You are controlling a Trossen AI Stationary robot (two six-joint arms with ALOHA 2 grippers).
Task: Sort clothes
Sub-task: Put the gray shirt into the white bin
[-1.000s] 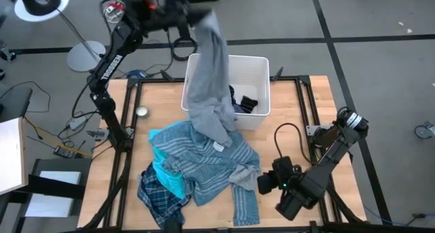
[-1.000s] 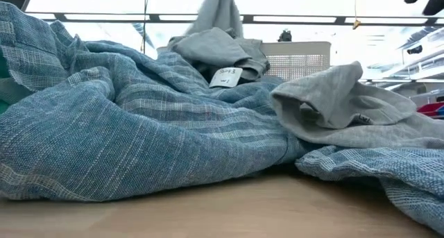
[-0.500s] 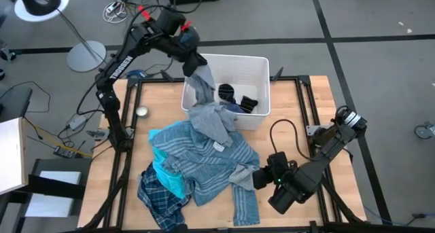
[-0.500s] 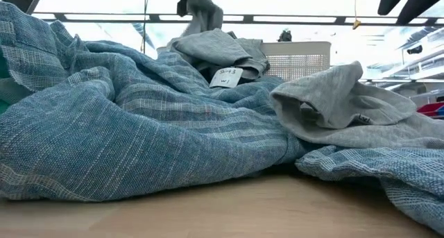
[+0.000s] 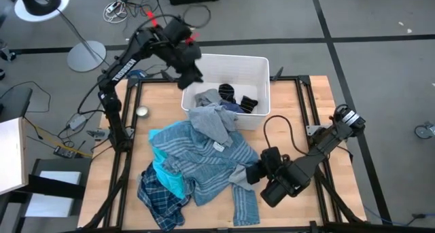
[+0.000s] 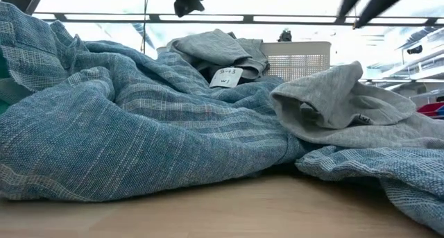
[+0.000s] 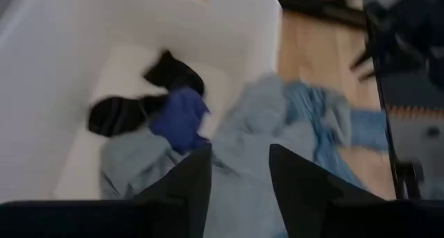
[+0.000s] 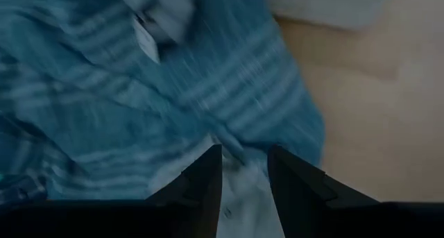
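Heads up: your left gripper (image 5: 191, 75) has its fingers released, but the grey top (image 5: 212, 117) only drapes over the bin's (image 5: 262, 63) front wall, so it could slide back onto the worktop (image 5: 285, 117).

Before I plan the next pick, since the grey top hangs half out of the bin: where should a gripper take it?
Grip the grey top at the bunched fold draped over the white bin's front wall, coming straight down from above. There it humps clear of the striped shirt, so the fingers would likely catch one garment only.
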